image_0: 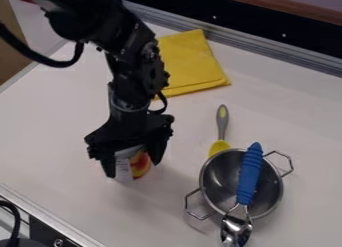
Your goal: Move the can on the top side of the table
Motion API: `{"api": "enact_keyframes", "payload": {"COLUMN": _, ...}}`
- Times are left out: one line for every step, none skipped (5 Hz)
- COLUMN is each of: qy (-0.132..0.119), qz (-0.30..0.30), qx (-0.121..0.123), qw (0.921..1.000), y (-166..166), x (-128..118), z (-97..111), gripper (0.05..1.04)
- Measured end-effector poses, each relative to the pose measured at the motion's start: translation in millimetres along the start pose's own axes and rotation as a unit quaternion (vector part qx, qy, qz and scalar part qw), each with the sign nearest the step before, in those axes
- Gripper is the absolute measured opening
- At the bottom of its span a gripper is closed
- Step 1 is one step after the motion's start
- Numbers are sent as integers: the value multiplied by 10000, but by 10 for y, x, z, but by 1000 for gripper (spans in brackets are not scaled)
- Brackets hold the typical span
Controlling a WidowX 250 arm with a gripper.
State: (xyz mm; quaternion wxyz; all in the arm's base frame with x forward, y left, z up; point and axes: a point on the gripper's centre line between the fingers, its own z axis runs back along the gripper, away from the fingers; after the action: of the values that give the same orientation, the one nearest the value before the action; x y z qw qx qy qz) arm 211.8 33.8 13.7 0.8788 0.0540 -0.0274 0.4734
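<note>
Black gripper [133, 168] clamped on the can [139, 163], I could ruck the far yellow cloth [190, 61] by carrying the can too low.

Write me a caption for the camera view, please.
Black gripper down over the can, with a blue-handled spoon across a metal bowl and a folded yellow cloth on the table.

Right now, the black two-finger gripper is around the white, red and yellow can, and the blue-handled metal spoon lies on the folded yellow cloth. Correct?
Spoon's wrong: the camera view shows the blue-handled metal spoon lying across the round steel bowl, not on the yellow cloth. The black gripper is around the can.
</note>
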Motion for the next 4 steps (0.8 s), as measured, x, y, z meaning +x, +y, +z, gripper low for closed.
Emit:
{"api": "enact_keyframes", "payload": {"qy": -200, "qz": 208, "qx": -188, "qw": 9994, "y": -80, "x": 270, "z": -5, "gripper": 999}}
{"api": "enact_keyframes", "payload": {"qy": -247, "qz": 596, "qx": -162, "qw": 9978, "y": -184, "x": 531, "z": -82, "gripper": 999}}
{"api": "enact_keyframes", "payload": {"qy": -351, "qz": 954, "qx": -29, "qw": 9948, "y": -245, "x": 762, "z": -136, "gripper": 999}}
{"api": "enact_keyframes", "payload": {"qy": -409, "qz": 1147, "qx": 21, "qw": 9926, "y": -243, "x": 975, "z": -175, "gripper": 999}}
